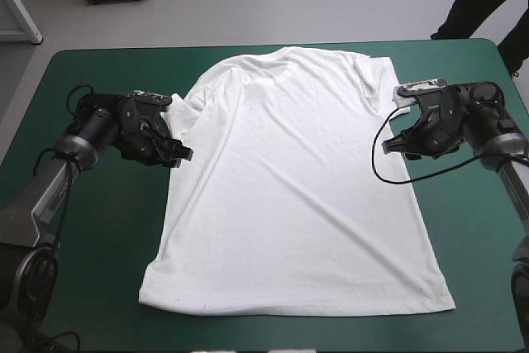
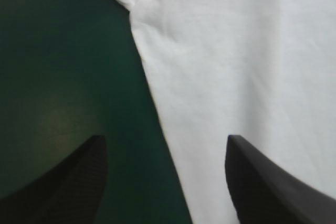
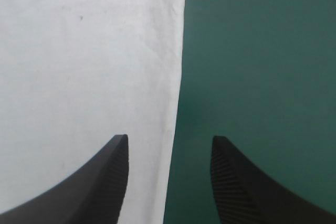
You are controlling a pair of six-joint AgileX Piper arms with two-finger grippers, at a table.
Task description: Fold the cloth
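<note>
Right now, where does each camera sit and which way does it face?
High view: above and behind the robot, looking forward and down at the table and spread T-shirt; both arms show, left gripper and right gripper beside it.
Left wrist view: on the left wrist, looking down between its open fingers at the T-shirt's side edge.
Right wrist view: on the right wrist, looking down between its open fingers at the opposite edge.
Shared: each wrist view's edge also appears in the high view.

White T-shirt (image 1: 289, 188) lies spread on teal-green table (image 1: 99, 237).
</note>
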